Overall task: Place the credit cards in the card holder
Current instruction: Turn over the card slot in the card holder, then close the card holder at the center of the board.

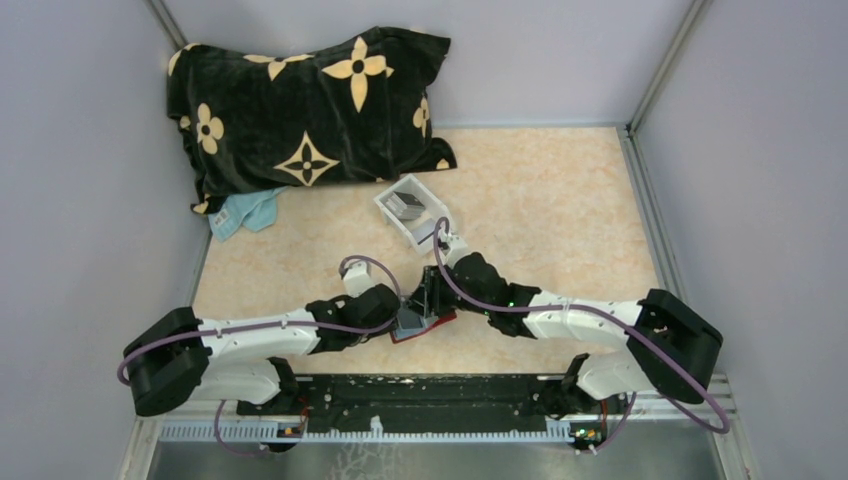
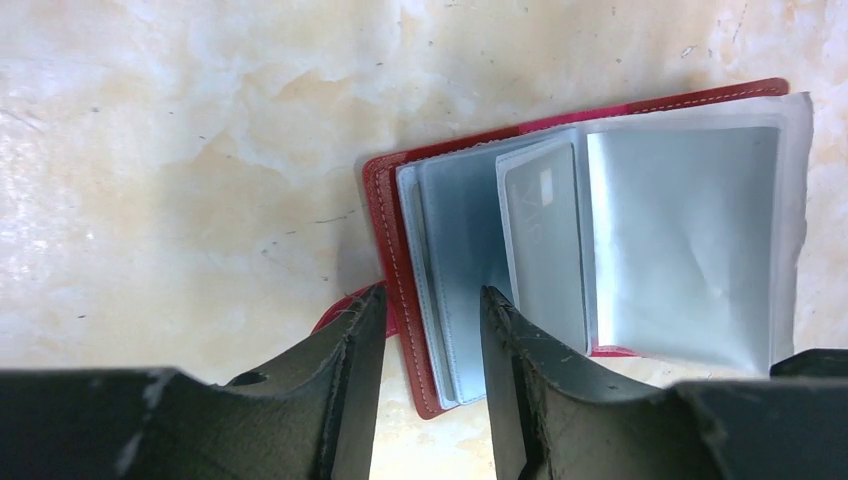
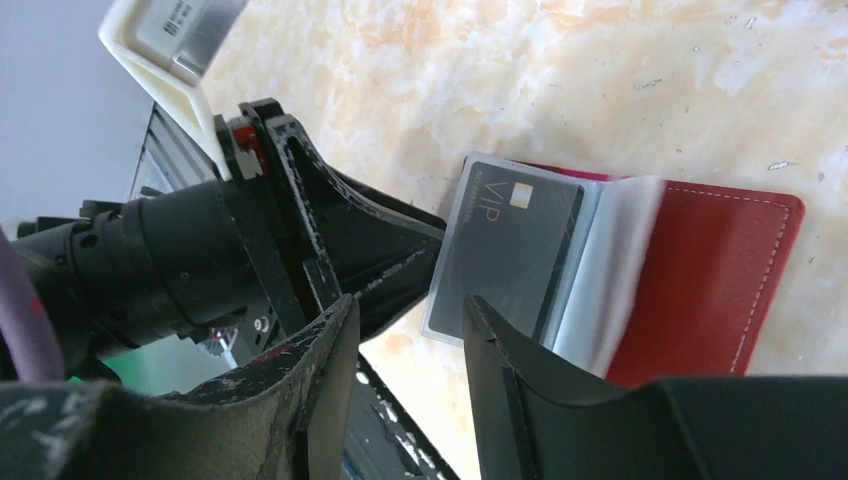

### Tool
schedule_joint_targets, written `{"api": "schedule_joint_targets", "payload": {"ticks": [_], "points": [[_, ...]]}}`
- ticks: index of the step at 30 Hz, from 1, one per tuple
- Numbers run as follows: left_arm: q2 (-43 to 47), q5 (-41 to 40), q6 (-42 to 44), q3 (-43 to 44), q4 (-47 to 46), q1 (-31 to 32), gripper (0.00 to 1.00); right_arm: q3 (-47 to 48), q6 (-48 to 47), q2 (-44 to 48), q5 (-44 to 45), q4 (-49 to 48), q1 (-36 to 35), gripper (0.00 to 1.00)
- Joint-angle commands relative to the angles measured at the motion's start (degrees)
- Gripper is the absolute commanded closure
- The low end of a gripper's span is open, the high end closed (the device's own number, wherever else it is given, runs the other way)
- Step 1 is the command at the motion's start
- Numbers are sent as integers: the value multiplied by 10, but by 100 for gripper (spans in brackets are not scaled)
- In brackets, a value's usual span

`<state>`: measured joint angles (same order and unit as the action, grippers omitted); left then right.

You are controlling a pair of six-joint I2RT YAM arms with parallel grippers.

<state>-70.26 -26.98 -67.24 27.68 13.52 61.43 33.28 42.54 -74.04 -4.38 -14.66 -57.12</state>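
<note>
1. Beige marbled desk, grey walls; card holder lies open on it.
2. Credit card sits in holder's sleeve.
3. Left end effector, right end effector at holder: jaws apart, empty.

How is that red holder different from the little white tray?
The card holder is red, flat, open like a book; the white tray is a box with raised walls. The holder lies near the table's front edge; the tray sits farther back, by the pillow. Both hold credit cards.
</note>
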Motion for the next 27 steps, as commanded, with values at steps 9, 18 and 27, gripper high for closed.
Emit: {"api": "schedule_joint_targets", "payload": {"ticks": [9, 18, 27], "points": [[7, -26, -1, -23, 27, 3, 53, -12, -6, 80, 114, 83, -9, 47], [-19, -24, -3, -25, 25, 3, 55, -113, 43, 140, 122, 68, 31, 36], [-58, -12, -5, -20, 16, 3, 60, -236, 168, 186, 99, -46, 27, 34]]}}
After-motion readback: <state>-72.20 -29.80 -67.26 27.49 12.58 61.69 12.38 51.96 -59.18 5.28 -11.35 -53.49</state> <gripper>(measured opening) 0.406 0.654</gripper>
